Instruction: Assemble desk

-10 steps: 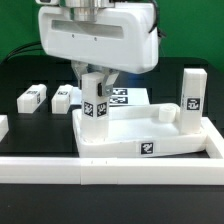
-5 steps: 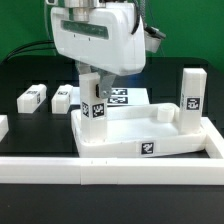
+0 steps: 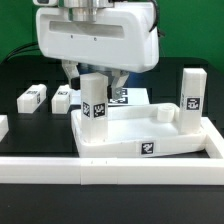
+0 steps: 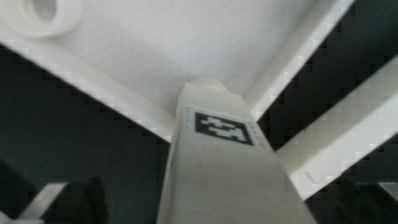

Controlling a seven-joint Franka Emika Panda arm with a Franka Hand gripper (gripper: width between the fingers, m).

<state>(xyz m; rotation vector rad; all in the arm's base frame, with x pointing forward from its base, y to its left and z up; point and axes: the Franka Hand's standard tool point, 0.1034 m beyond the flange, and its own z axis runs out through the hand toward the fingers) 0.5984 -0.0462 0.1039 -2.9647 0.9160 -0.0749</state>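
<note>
The end effector (image 3: 93,78) is open, jaws straddling but not clamping. Off to the exterior view's left of it, two loose legs (image 3: 33,96) lie on the bench (image 3: 30,125) as stock. Directly beneath, a leg (image 3: 95,105) stands in the desk top (image 3: 120,150) corner socket, aligned for twisting home. Rightward, another leg (image 3: 191,98) stands seated.
</note>
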